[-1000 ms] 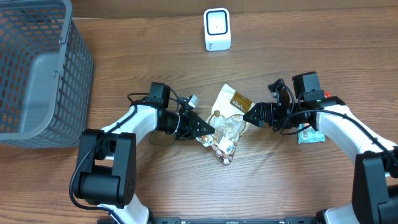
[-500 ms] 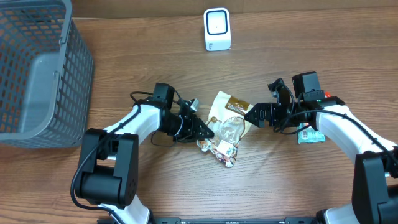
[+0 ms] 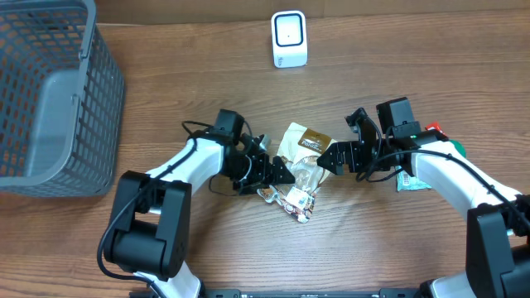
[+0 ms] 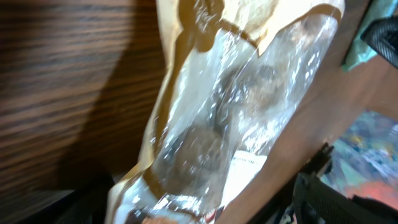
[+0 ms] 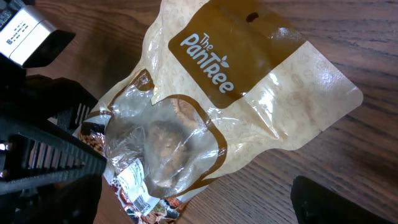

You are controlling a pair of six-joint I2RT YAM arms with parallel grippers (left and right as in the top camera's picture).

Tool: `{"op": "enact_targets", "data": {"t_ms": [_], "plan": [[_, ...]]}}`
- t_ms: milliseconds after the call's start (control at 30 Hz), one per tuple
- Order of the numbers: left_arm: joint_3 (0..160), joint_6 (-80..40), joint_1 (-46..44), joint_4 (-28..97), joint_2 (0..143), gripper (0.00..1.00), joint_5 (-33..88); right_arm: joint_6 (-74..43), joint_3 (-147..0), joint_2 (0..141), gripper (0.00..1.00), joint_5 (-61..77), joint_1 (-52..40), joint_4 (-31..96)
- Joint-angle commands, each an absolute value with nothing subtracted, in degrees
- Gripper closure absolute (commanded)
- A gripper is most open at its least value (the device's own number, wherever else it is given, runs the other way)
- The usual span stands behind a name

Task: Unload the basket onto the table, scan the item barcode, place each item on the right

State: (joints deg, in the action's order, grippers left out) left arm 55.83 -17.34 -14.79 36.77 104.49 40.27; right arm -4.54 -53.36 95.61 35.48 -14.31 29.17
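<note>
A brown wood-grain table (image 3: 166, 50) lies under even light; a gray mesh basket (image 3: 50, 91) stands well left of the left gripper (image 3: 280, 170).

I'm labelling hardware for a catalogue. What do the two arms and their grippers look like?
Both the left arm and right arm have white link shells with black joints. The left gripper and right gripper are black, and thin black cables loop near the wrists.
</note>
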Motion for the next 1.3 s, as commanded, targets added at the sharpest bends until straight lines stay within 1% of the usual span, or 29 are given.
{"op": "enact_targets", "data": {"t_ms": [0,100,200,333,467,567,867,1067,1200,1267], "plan": [[55.2,-21.6,-17.0,35.7,105.3,0.16,33.5,-6.0,-54.3,97.1,0.02,34.1,-15.3,28.6],[55.0,-23.2,-17.8,35.5,105.3,0.16,31.3,-6.2,-54.3,99.3,0.06,34.6,-16.6,26.8],[54.6,-24.8,-18.1,34.9,105.3,0.21,30.2,-6.9,-54.3,101.7,0.09,34.6,-18.5,24.0],[53.6,-26.0,-18.1,33.5,105.3,0.24,30.2,-7.7,-54.3,103.8,0.14,34.5,-20.9,21.2],[52.0,-26.7,-18.1,31.8,105.3,0.34,29.6,-9.5,-54.3,104.0,0.2,33.5,-23.2,20.7],[51.1,-26.9,-18.1,29.9,105.3,0.36,29.5,-13.8,-54.3,104.0,0.21,30.1,-24.6,20.8],[51.1,-28.9,-18.1,27.7,105.3,0.4,28.9,-25.1,-54.3,104.0,0.22,29.4,-25.1,23.9],[51.1,-29.0,-18.1,27.6,105.3,0.43,27.6,-28.8,-52.9,104.0,0.22,29.6,-25.2,24.4],[51.1,-29.0,-18.3,27.6,105.3,0.51,27.7,-28.7,-52.4,104.0,0.22,29.7,-25.2,24.4],[51.1,-28.7,-18.6,27.6,105.3,0.58,27.7,-28.7,-52.4,104.0,0.22,30.4,-25.2,24.5]]}}
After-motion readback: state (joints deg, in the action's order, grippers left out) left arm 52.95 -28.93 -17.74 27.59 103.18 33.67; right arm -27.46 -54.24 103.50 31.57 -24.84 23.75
